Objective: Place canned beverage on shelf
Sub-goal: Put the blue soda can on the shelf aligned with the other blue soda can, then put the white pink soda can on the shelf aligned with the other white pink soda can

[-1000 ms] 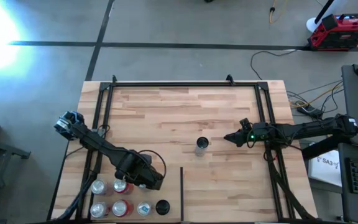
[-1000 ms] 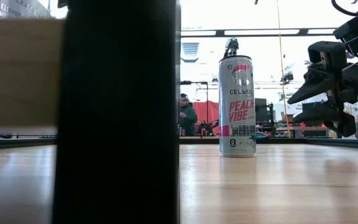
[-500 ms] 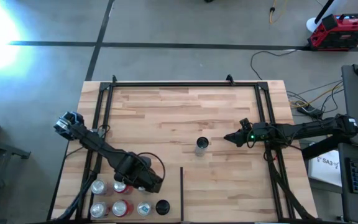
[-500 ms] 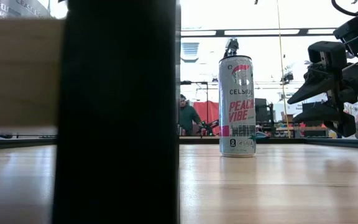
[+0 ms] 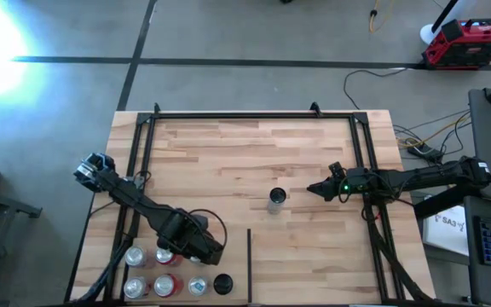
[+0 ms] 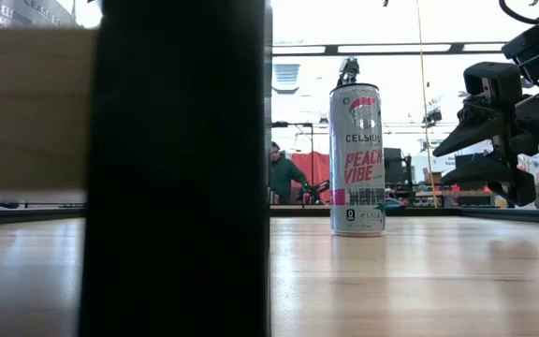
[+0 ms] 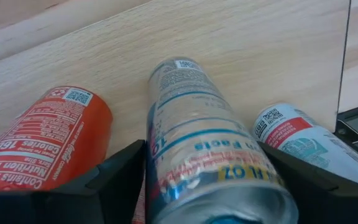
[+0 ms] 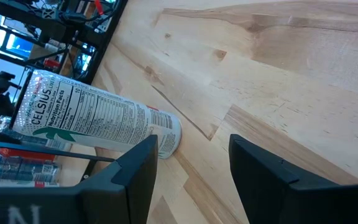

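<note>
Barely anything has shifted since a second ago; the left gripper (image 7: 197, 180) has only spread its fingers a bit around a pale can (image 7: 207, 149) in the cluster at the lower left of the high view, with no squeeze on it yet. The red can (image 7: 42, 146) sits just beside it, so I'd go straight down, centred, before closing. One Celsius can (image 5: 277, 199) already stands mid-frame on the table (image 5: 228, 149). The right gripper (image 5: 311, 188) waits just to the right of it, half open and empty.
</note>
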Robot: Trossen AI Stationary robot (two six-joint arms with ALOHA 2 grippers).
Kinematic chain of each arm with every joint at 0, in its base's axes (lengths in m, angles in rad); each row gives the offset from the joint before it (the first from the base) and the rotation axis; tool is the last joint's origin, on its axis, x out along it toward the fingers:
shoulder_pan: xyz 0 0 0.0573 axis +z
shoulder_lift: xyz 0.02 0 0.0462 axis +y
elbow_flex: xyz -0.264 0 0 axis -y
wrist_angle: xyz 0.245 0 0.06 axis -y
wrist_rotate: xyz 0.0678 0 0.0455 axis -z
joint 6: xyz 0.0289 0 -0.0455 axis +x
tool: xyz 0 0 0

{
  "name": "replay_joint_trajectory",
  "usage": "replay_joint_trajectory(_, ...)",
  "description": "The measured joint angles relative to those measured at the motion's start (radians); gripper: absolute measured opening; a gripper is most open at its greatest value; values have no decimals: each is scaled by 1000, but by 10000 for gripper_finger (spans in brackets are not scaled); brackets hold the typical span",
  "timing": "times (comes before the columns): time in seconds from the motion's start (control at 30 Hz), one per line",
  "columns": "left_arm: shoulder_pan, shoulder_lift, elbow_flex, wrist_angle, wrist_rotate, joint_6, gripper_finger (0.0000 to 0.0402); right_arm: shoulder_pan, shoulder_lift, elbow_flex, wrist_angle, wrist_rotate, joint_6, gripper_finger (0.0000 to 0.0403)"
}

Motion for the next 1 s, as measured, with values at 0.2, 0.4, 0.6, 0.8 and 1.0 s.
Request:
replay_joint_trajectory(0.2,0,0,24,-26,0,13,294,0,0,0,0,0,0,183)
replay_joint_trajectory(0.4,0,0,98,-109,-49,23,326,0,0,0,0,0,0,183)
replay_joint_trajectory(0.6,0,-1,154,-171,-116,49,362,0,0,0,0,0,0,183)
replay_joint_trajectory(0.8,4,-1,199,-196,-219,155,380,0,0,0,0,0,0,183)
replay_joint_trajectory(1.0,4,-1,276,-225,-393,333,381,0,0,0,0,0,0,183)
